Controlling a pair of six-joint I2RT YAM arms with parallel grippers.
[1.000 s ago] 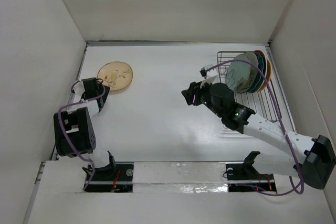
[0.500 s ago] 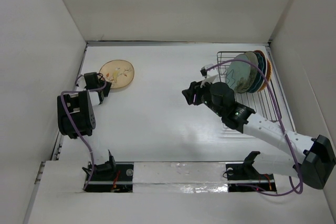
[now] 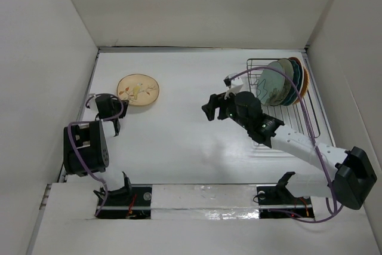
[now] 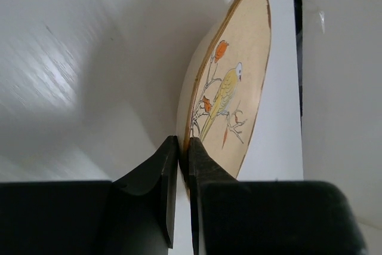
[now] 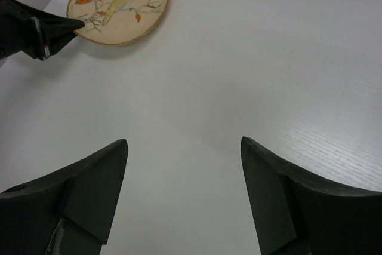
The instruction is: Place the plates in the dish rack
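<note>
A tan plate [image 3: 138, 89] with a bird drawing lies at the far left of the table. My left gripper [image 3: 119, 100] is shut on its near rim. In the left wrist view the two fingers [image 4: 184, 143] pinch the edge of the plate [image 4: 234, 82]. The right wrist view shows the same plate [image 5: 119, 3] far off, with the left gripper [image 5: 57, 28] at its edge. My right gripper [image 3: 208, 107] hangs open over the table's middle with nothing between its fingers [image 5: 184, 143]. The metal wire dish rack [image 3: 301, 122] at the right holds several upright plates [image 3: 276, 85].
White walls close in the table on the left, back and right. The rack's near half [image 3: 295, 129] has no plates in it. A purple cable [image 3: 310, 97] loops from the right arm over the rack.
My left gripper has shut on the tan plate's rim, and the plate has shifted a little to the right. The right gripper has opened wider.
</note>
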